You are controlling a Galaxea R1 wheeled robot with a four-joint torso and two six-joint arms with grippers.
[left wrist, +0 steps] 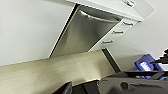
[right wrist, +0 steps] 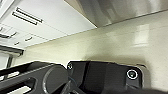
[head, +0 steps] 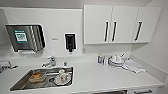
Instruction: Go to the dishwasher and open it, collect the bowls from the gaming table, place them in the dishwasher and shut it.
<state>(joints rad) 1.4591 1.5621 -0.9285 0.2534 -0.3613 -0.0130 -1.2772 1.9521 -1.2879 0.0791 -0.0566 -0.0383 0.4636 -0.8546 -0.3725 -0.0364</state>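
Left claw (left wrist: 75, 88) — one closed dishwasher (left wrist: 85, 32)

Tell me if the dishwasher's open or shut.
Shut: the dishwasher shows its steel front flush under the counter, with no racks or dark interior exposed.

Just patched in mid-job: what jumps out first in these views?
In the head view, the steel sink set in the white counter, with a cup on a saucer in it. Above the counter's right part hang white wall cabinets. In the left wrist view, the dishwasher shows its closed grey steel front.
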